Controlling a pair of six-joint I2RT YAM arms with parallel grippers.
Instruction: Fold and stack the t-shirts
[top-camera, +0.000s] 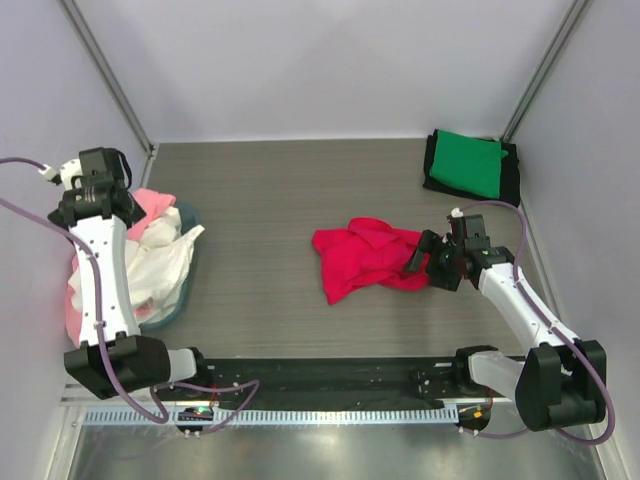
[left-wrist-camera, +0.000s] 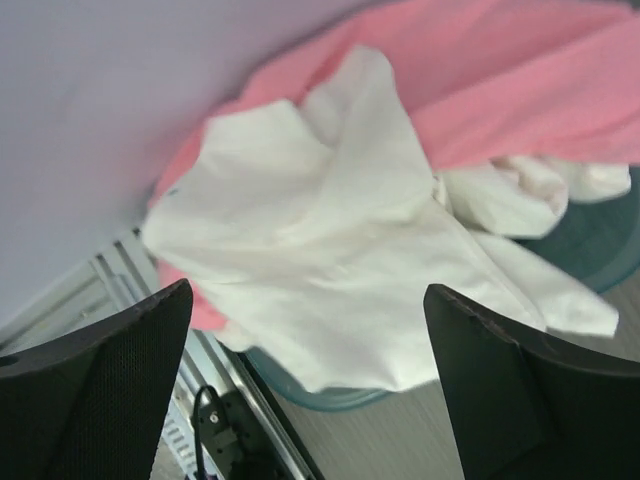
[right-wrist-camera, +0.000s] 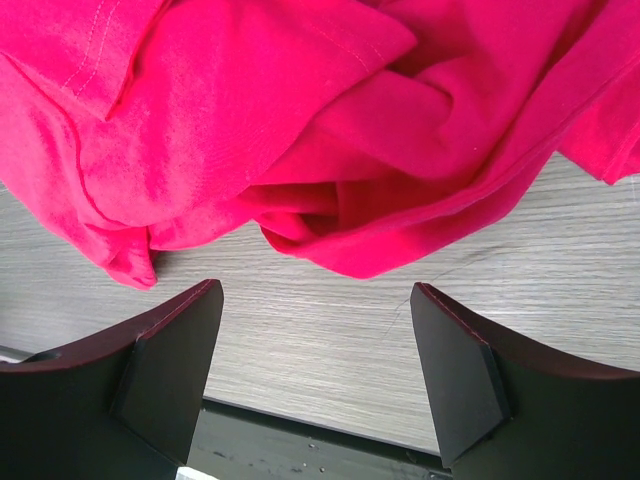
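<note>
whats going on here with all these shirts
Two robot arms are working through t-shirts on a table. The right gripper sits open at the edge of a crumpled crimson t-shirt mid-table, not gripping it. The left gripper hovers open over a heap at the left: a white t-shirt and a light pink one in a teal tub. A folded green t-shirt lies on a black one in the far right corner.

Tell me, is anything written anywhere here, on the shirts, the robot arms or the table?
No text can be read.
The red shirt, green shirt, white shirt and pink shirt are plain.
The left arm and right arm show no legible label.
The small lit part by the rail is too small to read.
</note>
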